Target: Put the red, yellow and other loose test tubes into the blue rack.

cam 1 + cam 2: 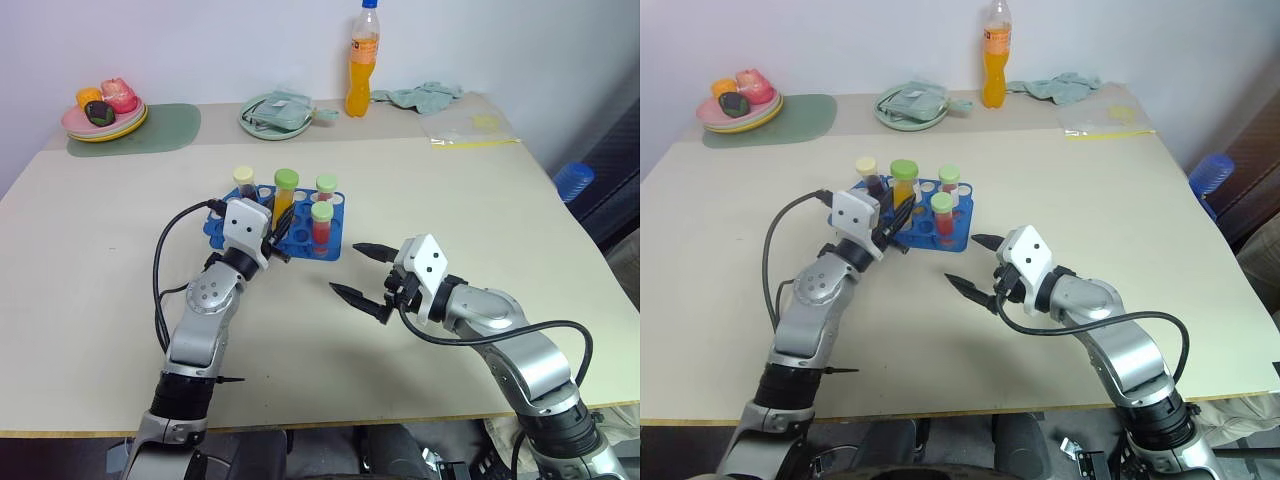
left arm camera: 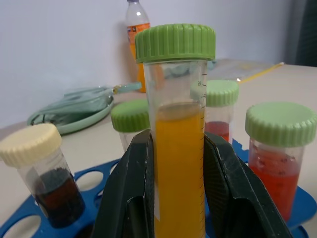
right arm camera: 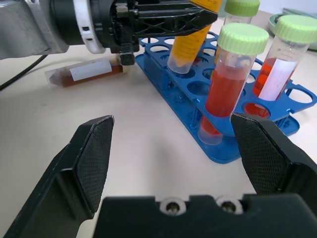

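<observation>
The left gripper [image 2: 178, 198] clamps the yellow tube [image 2: 179, 144], its tip in a hole of the blue rack [image 3: 218, 144] (two red tubes [image 3: 229, 84] stand beside). A brown tube [image 3: 86, 72] lies loose just behind. The right gripper [image 1: 362, 271] hangs wide open near the rack.

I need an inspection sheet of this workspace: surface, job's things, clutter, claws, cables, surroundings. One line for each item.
Surface: beige table, mostly bare at the front.
Job's things: blue rack holds two red tubes, a dark tube and another green-capped tube; brown tube lies loose beside the rack.
Clutter: orange bottle, fruit plate, green mat, cloth, plate with a folded cloth.
Claws: left claw shut on the yellow tube, over the rack; right claw open, empty.
Cables: black cable loops on the left arm.
Surroundings: white wall.
</observation>
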You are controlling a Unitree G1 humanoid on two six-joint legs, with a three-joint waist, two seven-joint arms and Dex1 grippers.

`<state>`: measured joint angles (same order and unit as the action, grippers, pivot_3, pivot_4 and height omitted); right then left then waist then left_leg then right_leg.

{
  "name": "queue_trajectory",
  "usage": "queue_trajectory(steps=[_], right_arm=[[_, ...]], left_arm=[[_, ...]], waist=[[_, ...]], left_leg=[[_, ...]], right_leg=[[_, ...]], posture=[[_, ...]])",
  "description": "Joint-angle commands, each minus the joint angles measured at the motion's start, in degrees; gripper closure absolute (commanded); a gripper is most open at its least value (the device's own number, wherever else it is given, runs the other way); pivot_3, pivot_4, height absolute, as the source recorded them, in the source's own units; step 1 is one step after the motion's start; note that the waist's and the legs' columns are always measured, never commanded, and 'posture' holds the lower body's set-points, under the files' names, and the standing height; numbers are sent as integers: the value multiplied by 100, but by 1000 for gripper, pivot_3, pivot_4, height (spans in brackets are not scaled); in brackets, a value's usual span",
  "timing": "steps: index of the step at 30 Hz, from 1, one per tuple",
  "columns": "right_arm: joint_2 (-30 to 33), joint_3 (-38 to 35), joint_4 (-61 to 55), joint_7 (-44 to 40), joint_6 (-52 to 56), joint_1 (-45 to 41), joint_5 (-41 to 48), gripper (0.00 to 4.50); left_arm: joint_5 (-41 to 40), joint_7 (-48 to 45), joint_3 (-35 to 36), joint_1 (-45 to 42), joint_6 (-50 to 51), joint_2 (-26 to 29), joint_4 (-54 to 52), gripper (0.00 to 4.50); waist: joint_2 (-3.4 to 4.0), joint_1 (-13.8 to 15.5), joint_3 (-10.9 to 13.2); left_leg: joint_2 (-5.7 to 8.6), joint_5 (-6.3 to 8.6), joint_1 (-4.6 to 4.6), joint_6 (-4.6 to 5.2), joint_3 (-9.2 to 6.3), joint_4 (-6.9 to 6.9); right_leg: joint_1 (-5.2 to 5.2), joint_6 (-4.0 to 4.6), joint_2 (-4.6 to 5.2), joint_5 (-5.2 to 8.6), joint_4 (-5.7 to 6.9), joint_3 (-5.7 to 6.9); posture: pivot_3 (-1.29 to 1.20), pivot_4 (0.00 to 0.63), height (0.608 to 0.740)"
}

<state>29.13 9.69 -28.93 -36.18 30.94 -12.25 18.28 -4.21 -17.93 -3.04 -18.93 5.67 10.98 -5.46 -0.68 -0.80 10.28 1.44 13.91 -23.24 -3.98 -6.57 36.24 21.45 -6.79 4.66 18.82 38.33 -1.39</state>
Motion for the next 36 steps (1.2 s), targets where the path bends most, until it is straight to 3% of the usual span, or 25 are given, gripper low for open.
queue_trajectory(steps=[1,22,28,36], right_arm=[[-30,-50,-245,25,-10,-81,36,332],[-65,-48,-289,87,14,-71,7,332],[-35,-79,-342,96,25,-28,18,332],[12,-112,-360,56,27,-8,65,332]], left_arm=[[37,11,25,-156,-165,4,140,3718],[-269,-382,112,-335,-1242,-194,1440,3718],[-429,-361,427,-189,-1584,-111,1044,866],[-308,173,1083,-164,-1475,415,-74,866]], waist=[[0,-5,0],[1,18,-2],[1,-5,-2],[1,-4,-2]], left_leg=[[0,0,0,0,0,0],[2,0,3,0,-5,3],[2,0,3,0,-5,1],[-1,0,2,0,-6,-1]], right_leg=[[0,0,0,0,0,0],[-8,0,2,0,0,5],[-6,0,1,0,-1,5],[-4,0,-1,0,-1,5]], posture=[[0,150,740],[0,150,740],[0,150,740],[0,150,740]])
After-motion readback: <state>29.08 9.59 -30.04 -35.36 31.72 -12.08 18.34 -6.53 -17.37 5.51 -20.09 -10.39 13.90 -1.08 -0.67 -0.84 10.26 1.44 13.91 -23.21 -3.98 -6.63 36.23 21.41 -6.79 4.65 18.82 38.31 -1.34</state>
